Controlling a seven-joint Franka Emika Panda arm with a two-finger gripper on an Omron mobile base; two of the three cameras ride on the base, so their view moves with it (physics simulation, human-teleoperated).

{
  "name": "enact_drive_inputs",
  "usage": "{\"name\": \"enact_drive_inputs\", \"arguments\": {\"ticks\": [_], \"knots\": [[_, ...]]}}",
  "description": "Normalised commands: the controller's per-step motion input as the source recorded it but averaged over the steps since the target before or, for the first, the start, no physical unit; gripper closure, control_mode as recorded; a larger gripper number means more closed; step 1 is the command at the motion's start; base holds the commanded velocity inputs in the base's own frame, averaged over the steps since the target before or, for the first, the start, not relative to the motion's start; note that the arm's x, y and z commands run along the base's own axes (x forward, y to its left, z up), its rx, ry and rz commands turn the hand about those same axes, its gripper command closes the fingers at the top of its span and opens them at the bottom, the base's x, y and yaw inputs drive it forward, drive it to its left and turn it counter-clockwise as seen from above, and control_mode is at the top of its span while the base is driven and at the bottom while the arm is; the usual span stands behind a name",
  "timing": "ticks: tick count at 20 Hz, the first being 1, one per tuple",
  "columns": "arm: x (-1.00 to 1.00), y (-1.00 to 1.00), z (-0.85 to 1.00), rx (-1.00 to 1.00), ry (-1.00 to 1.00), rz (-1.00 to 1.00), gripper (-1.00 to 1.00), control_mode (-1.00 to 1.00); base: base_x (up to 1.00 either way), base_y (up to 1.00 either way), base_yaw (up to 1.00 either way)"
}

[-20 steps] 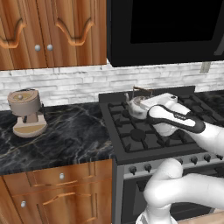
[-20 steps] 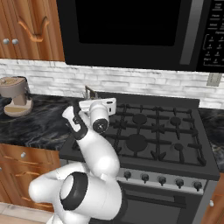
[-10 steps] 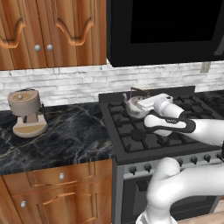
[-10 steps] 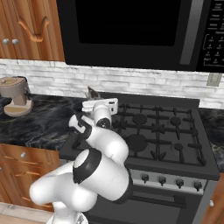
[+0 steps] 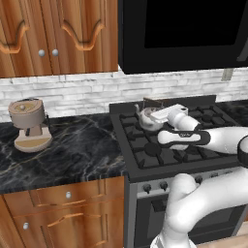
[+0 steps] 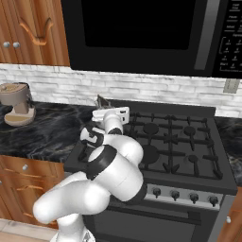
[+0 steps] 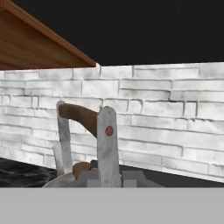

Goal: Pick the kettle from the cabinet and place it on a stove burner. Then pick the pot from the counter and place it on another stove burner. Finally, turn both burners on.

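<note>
The silvery kettle (image 5: 147, 119) hangs low over the stove's rear left burner, spout pointing left; I cannot tell if it rests on the grate. My gripper (image 5: 160, 115) is shut on its arched brown-topped handle (image 7: 81, 116), which rises right in front of the hand camera. In the right base view the gripper (image 6: 111, 114) sits at the stove's back left corner, with the handle's tip (image 6: 100, 100) above it. The front left burner (image 5: 152, 148) is bare. The pot is out of view. The wall cabinet (image 5: 58, 34) at upper left has its doors closed.
A beige coffee machine (image 5: 30, 125) stands on the black marble counter (image 5: 77, 150) left of the stove. A black microwave (image 5: 184, 29) hangs above the range. Black knobs (image 6: 175, 194) line the stove's front. The right-hand burners (image 6: 189, 131) are bare.
The kettle has stayed almost in place over the rear left burner, drifting slightly left. The arm's forearm and elbow have swung higher and to the right.
</note>
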Motion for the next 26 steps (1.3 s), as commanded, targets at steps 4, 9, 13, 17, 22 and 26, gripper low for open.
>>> {"name": "enact_drive_inputs", "arguments": {"ticks": [4, 9, 13, 17, 22, 26], "knots": [[0.03, 0.00, -0.03, 0.00, 0.00, 0.00, 1.00, -1.00, 0.00, 0.00, 0.00], [0.11, 0.00, -0.02, 0.00, 0.00, 0.00, 1.00, -1.00, 0.00, 0.00, 0.00], [0.19, 0.00, -0.04, 0.00, 0.00, 0.00, 1.00, -1.00, 0.00, 0.00, 0.00], [0.22, 0.00, -0.20, 0.00, 0.00, 0.00, 1.00, -1.00, 0.00, 0.00, 0.00], [0.22, 0.00, -0.21, 0.00, 0.00, 0.00, 1.00, -1.00, 0.00, 0.00, 0.00], [0.23, 0.00, -0.21, 0.00, 0.00, 0.00, 1.00, -1.00, 0.00, 0.00, 0.00]]}}
